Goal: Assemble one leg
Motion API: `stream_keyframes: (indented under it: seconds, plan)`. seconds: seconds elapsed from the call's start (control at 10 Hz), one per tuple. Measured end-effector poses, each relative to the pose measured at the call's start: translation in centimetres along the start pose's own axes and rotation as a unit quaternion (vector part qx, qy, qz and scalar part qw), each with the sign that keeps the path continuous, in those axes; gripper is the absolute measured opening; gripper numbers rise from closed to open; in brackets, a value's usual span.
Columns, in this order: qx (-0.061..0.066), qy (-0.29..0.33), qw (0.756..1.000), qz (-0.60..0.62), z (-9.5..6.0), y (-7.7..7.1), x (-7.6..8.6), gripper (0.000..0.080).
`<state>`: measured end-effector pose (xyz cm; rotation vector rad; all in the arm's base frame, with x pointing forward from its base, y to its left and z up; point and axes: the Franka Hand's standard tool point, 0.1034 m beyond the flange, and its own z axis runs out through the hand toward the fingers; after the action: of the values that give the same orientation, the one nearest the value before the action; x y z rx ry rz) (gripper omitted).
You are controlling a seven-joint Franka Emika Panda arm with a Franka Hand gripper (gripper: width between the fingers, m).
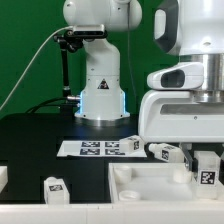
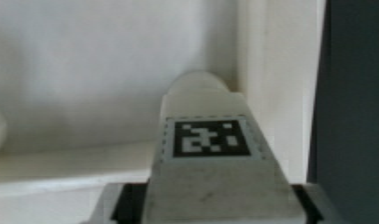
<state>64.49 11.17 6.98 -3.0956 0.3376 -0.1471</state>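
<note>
The pincer (image 1: 205, 168) hangs at the exterior view's right, near edge of the black desk (image 1: 40, 135), clamped on a leg (image 2: 211, 150), which the wrist view shows pinched between both fingers (image 2: 118, 203) with its tag facing the camera, just over the white tray body (image 1: 150, 190). Another leg (image 1: 54, 186) lies loose on the desk at the near left, and the marker board (image 1: 98, 148) lies farther back, before the arm's base (image 1: 100, 95).

light: even, bright overhead, exterior view | glow: blue at robot base (image 1: 100, 103) | shadows: soft, on white tray (image 1: 150, 185) | wrist view: soft focus, grainy, leg (image 2: 211, 140) blurred
</note>
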Motion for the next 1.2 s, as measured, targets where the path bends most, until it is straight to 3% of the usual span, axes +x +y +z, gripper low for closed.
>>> stream_keyframes:
  seconds: [0.3, 0.5, 0.7, 0.8, 0.9, 1.0, 1.2]
  plan:
    - [-0.001, 0.000, 0.996, 0.086, 0.02, 0.14, 0.02, 0.0284]
    - [-0.004, 0.003, 0.975, 0.222, 0.09, 0.30, -0.08, 0.0284]
    - [-0.012, -0.001, 0.928, 0.373, 0.09, 0.20, -0.28, 0.0284]
    - [-0.006, -0.005, 0.893, 0.451, 0.14, 0.13, -0.32, 0.0284]
    - [0.005, -0.015, 0.837, 0.547, 0.15, 0.22, -0.30, 0.0284]
    - [0.013, -0.025, 0.798, 0.602, 0.16, 0.30, -0.27, 0.0284]
    - [0.014, -0.025, 0.763, 0.645, 0.15, 0.29, -0.32, 0.0284]
